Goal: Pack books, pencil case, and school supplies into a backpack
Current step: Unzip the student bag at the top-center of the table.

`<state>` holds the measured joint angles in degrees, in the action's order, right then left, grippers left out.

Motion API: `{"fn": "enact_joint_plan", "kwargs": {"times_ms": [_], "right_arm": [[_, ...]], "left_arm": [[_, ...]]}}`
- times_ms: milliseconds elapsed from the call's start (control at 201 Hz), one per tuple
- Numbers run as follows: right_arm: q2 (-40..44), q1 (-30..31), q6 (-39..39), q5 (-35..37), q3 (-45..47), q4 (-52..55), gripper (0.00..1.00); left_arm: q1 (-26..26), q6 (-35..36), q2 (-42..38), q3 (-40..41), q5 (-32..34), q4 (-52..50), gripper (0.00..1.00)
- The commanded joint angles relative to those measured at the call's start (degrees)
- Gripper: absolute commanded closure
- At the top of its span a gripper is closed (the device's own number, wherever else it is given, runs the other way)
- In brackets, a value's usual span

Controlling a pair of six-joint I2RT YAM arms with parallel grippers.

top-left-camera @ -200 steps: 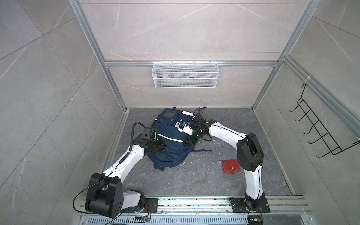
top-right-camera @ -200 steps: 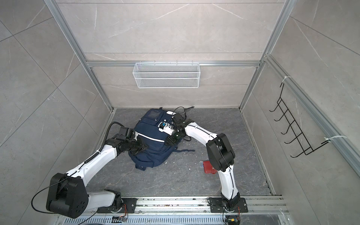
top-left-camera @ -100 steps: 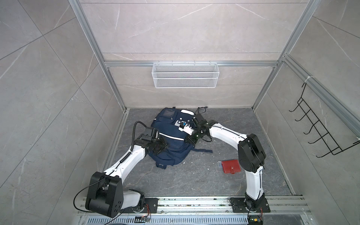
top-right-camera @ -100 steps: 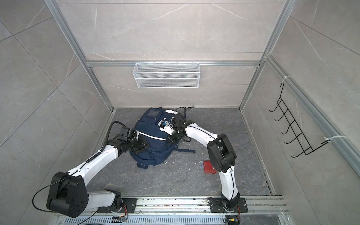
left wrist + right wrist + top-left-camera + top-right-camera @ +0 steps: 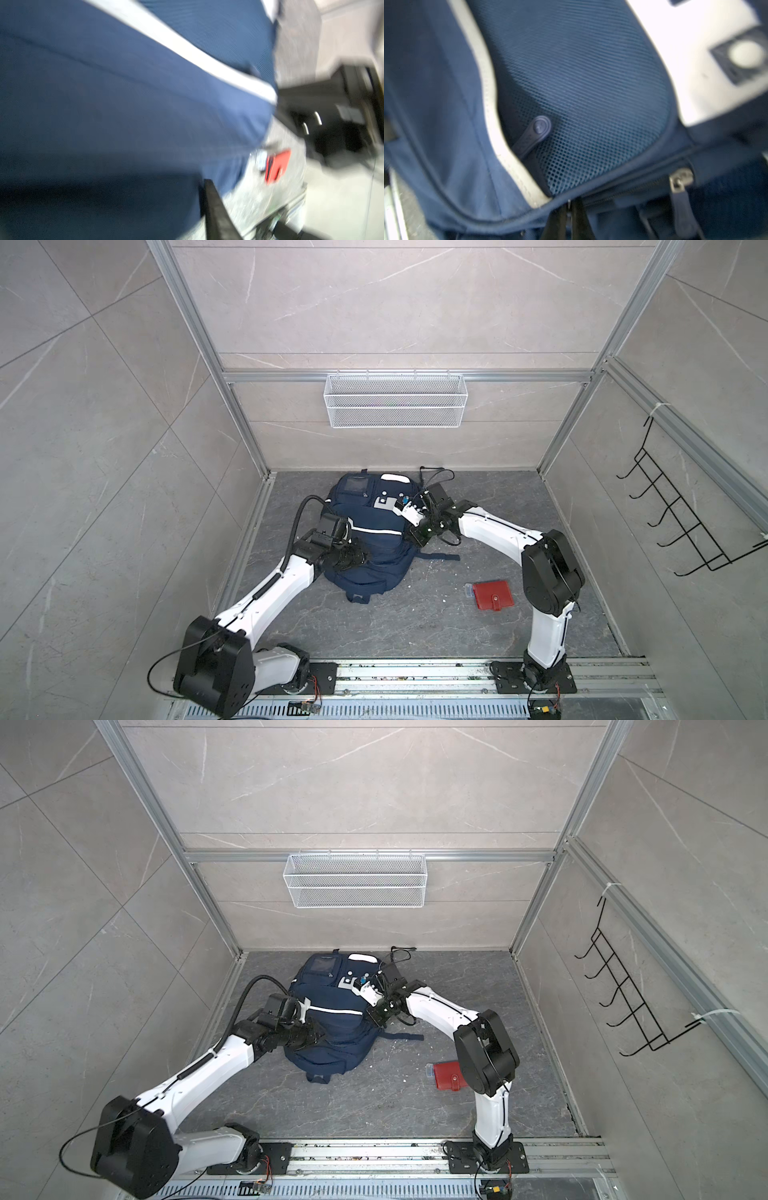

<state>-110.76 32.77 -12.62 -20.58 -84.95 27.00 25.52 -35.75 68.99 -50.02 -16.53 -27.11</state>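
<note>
The navy backpack [image 5: 370, 531] [image 5: 332, 1011] lies flat at the back of the floor, white stripe across it. My left gripper [image 5: 358, 560] rests against its left side; in the left wrist view only one finger [image 5: 216, 214] shows beside the blurred fabric [image 5: 124, 104], so the jaw state is unclear. My right gripper [image 5: 569, 209] is shut, pinching the backpack's edge seam [image 5: 591, 197] on its right side, beside a zipper pull [image 5: 681, 182]. The school supplies, a red snap case [image 5: 494, 594] and a clear piece [image 5: 469, 590], lie on the floor front right. No books or pencil case are in view.
A white wire basket [image 5: 395, 406] hangs on the back wall and a black hook rack [image 5: 681, 522] on the right wall. A dark strap [image 5: 436, 558] trails from the backpack. The arm-base rail [image 5: 415, 676] runs along the front.
The right jaws have closed at the backpack's right edge. The left gripper has shifted slightly to the right along with the backpack, blurring its wrist view.
</note>
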Motion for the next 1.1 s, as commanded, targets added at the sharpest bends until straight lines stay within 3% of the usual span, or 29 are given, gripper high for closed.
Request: {"fn": "enact_joint_plan", "kwargs": {"times_ms": [0, 119, 304, 553, 916, 1095], "right_arm": [[1.7, -2.5, 3.8, 10.6, 0.0, -4.5, 1.0], [2.4, -3.9, 7.4, 13.0, 0.0, -4.0, 1.0], [2.8, -5.0, 7.1, 12.2, 0.0, -2.9, 1.0], [2.7, -5.1, 3.2, 13.2, 1.0, -3.0, 1.0], [2.1, -5.5, 2.4, 7.0, -0.8, -4.9, 1.0], [2.3, -5.5, 1.3, 5.8, -0.4, -4.3, 1.0]], "left_arm": [[1.1, 9.9, -6.4, -1.6, -3.0, -6.2, 0.64], [1.0, 12.5, -4.9, -3.8, -7.4, -7.4, 0.51], [1.0, 14.4, -1.2, -8.5, -7.9, -4.7, 0.51], [0.7, 22.0, 17.5, -25.3, -9.9, -5.1, 0.56], [-0.6, 29.4, 38.2, -42.6, -16.1, -7.6, 0.43], [-0.6, 29.6, 43.1, -44.5, -20.0, -7.0, 0.41]]}}
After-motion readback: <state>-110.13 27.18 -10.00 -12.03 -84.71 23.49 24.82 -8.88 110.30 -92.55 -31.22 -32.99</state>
